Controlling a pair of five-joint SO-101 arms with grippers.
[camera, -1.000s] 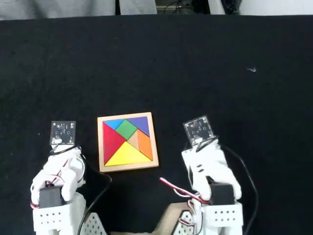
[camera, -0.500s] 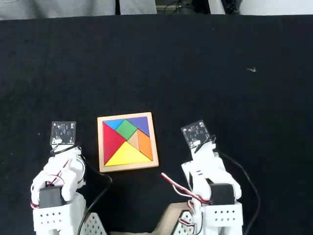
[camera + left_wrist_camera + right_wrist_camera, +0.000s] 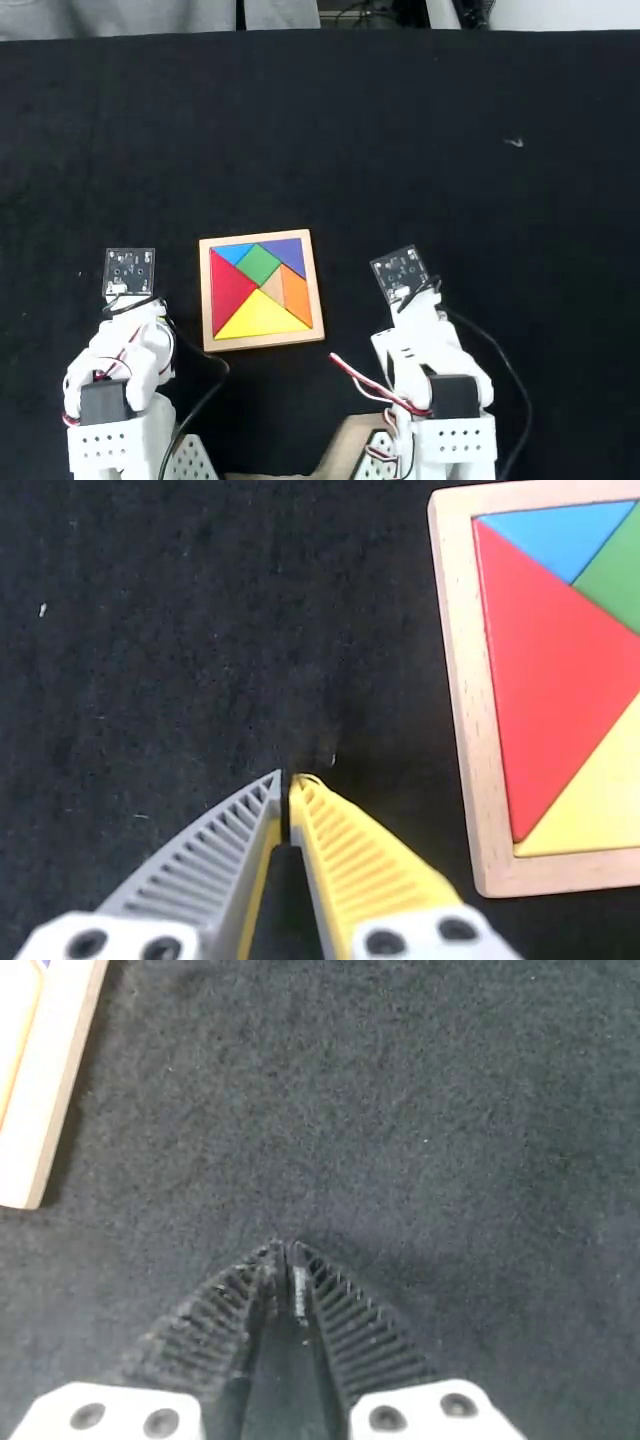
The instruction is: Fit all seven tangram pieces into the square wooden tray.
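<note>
The surface (image 3: pixel 430 180) is covered by a black, felt-like cloth (image 3: pixel 150 130) that is lit evenly. Beyond its far edge a pale grey strip (image 3: pixel 120 14) is seen, broken by dark cables (image 3: pixel 365 12). A small pale speck (image 3: pixel 513 142) is noted on the cloth

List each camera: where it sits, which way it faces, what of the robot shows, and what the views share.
High view: fixed above, looking down on the black table; left arm and right arm flank the wooden tray.
Left wrist view: on the left wrist, looking down past the shut left gripper at table and tray.
Right wrist view: on the right wrist, looking down past the shut right gripper.
Shared: all three show the tray.
</note>
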